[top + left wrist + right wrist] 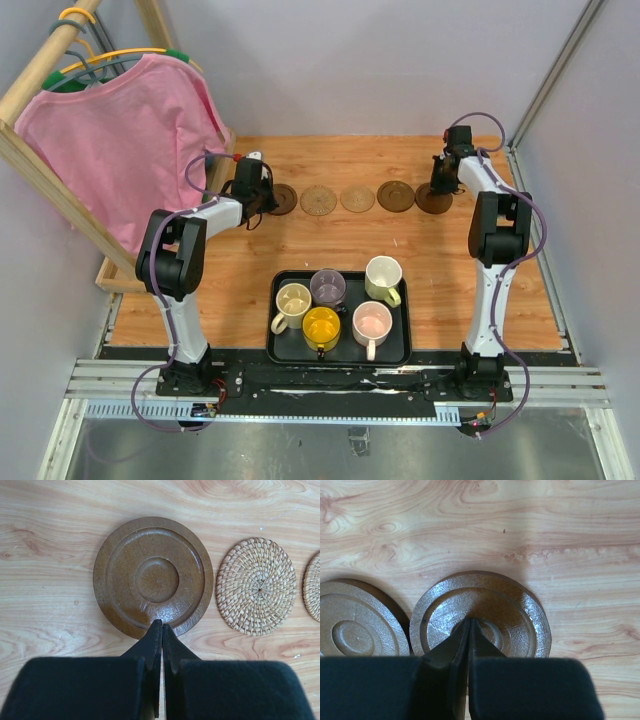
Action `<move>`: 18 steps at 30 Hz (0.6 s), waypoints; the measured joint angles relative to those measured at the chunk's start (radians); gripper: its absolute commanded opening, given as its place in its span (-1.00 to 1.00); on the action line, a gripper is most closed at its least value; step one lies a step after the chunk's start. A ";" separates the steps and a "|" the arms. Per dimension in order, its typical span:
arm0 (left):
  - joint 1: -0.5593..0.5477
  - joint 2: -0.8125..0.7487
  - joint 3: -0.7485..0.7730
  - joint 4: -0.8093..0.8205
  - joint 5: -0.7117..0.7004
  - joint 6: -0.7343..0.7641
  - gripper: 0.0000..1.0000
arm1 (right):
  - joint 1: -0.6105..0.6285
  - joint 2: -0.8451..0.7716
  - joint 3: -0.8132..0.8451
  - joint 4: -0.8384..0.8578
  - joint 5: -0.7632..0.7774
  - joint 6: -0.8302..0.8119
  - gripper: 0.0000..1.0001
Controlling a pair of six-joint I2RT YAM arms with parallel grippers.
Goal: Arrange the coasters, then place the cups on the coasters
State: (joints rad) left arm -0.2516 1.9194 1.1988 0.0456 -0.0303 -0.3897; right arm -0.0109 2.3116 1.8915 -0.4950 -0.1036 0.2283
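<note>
Five coasters lie in a row across the far part of the table: a dark brown coaster (283, 198), two woven tan coasters (318, 200) (357, 198), and two more dark brown coasters (394, 195) (433, 201). My left gripper (262, 200) (162, 624) is shut and empty, its tips over the near rim of the leftmost dark coaster (153, 575), with a tan coaster (256, 586) to its right. My right gripper (440, 186) (469, 621) is shut and empty, its tips over the middle of the rightmost dark coaster (520, 615). The cups stand in a black tray (340, 359): cream (293, 299), grey-purple (328, 286), pale green (383, 274), yellow (321, 325), pink (372, 321).
A pink shirt (120, 140) hangs from a wooden rack (60, 190) at the far left, close to my left arm. Grey walls close in the table at the back and at both sides. Bare wood lies between the coaster row and the tray.
</note>
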 measured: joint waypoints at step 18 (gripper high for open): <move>0.000 0.000 0.000 -0.003 -0.003 0.000 -0.99 | -0.020 -0.031 -0.058 0.032 0.026 0.015 -0.98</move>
State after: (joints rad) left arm -0.2516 1.9194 1.1984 0.0425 -0.0330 -0.3897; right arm -0.0307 2.2807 1.8332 -0.4633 -0.0780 0.2432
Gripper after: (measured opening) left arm 0.010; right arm 0.011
